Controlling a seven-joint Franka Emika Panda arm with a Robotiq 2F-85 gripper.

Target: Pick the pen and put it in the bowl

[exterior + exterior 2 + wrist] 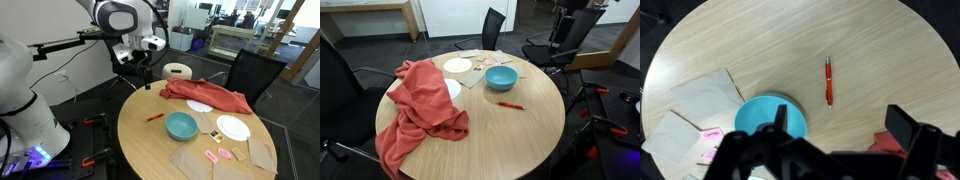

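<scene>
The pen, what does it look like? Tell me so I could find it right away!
Find the round wooden table with a big red cloth heaped on it. A teal bowl sits near the middle, and the pen lies on bare wood beside it, not touching. It is the only thin red stick: the cloth is floppy, the pink pieces stubby.

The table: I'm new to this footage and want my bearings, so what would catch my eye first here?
The big red cloth strikes first: it is draped over one side of the round wooden table and hangs off its edge. Next comes the teal bowl near the middle. The thin red pen lies on bare wood beside it, not touching it.
</scene>
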